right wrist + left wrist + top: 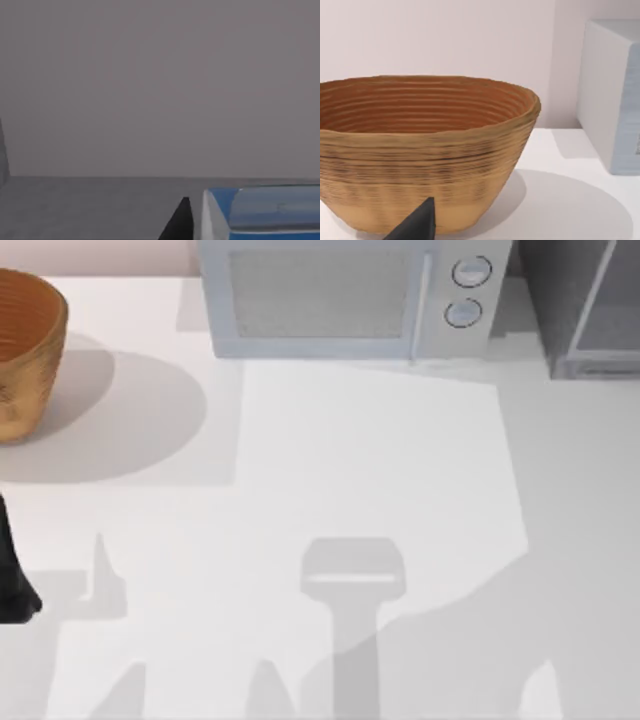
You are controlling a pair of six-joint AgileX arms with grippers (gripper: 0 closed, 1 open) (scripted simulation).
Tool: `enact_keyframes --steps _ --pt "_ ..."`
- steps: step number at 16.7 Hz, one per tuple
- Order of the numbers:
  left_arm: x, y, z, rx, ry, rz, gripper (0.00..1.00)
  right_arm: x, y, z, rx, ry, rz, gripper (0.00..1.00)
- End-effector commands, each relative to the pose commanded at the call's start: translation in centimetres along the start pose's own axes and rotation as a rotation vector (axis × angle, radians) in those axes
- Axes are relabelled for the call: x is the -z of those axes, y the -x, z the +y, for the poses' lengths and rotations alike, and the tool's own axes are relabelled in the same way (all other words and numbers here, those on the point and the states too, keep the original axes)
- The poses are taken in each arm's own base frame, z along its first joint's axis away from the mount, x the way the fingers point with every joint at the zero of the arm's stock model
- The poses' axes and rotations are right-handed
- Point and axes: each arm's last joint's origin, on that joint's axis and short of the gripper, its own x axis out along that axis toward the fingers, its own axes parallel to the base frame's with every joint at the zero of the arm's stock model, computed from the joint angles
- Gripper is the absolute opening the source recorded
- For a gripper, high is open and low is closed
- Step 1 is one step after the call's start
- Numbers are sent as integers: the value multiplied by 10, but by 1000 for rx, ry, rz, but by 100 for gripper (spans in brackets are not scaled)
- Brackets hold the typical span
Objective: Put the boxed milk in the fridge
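The boxed milk (260, 212) shows its blue top and a white side low in the right wrist view. A dark part of my right gripper (181, 224) sits right beside that white side. The carton stands on a dark grey floor (90, 205) in front of a plain grey wall, which looks like the inside of the fridge. In the top view the fridge (585, 310) is the dark grey box at the back right corner. My left arm (12, 580) rests at the table's left edge, and my left gripper (417, 225) points at the basket.
A woven wooden basket (25, 350) stands at the back left, close in front of the left wrist camera as basket (425, 150). A light grey microwave (350, 295) with two round knobs stands at the back middle, beside the fridge.
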Motion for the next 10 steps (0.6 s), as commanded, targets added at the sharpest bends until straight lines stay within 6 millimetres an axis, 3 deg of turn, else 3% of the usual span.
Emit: enact_keyframes --steps 4,10 --pt "0 0 0 0 0 0 100 -8 -36 3 -3 -6 7 0" --pt "0 0 0 0 0 0 100 -7 -44 5 -3 -10 23 0"
